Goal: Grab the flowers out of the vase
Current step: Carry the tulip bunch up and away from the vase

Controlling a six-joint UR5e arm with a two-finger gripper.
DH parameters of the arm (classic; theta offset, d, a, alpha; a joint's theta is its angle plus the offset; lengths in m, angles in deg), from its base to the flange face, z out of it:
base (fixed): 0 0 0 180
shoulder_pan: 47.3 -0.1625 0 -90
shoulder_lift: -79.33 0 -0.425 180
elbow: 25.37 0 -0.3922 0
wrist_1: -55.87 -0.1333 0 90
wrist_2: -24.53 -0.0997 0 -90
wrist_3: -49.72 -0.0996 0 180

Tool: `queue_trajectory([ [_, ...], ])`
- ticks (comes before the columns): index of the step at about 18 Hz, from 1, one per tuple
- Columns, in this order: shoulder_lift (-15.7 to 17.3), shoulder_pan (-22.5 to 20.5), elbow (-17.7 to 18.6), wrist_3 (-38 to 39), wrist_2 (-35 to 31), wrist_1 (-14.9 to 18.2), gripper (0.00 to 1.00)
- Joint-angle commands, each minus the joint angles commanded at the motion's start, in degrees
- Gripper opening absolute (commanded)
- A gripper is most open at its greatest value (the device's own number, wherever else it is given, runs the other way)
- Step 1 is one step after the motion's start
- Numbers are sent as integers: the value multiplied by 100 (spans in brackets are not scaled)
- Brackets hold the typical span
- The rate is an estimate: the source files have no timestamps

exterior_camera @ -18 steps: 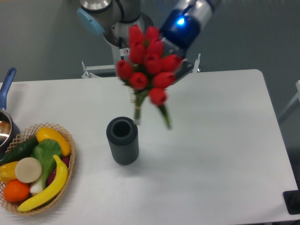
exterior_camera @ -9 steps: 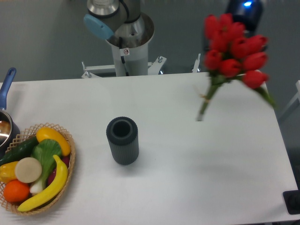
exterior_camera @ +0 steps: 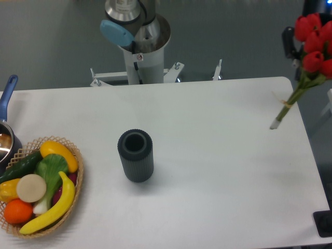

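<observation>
The flowers (exterior_camera: 313,41) hung clear of the vase (exterior_camera: 136,155), at the right edge of view above the far right corner of the tabletop (exterior_camera: 218,171), stems slanting down and left. The tool itself was largely out of frame; whether it was clamped on the bunch could not be told. Risk, as judged: thin tied stems could slip or swing if the grip sat high among the leaves, dropping the bunch off the tabletop edge. The buds were smooth, rounded and red; the vase was a dark, finely ribbed cylinder, upright, its mouth empty.
</observation>
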Motion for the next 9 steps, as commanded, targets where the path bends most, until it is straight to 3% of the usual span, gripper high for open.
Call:
queue_trajectory([
  [9, -71, -18, 79, -141, 0, -9, 48],
])
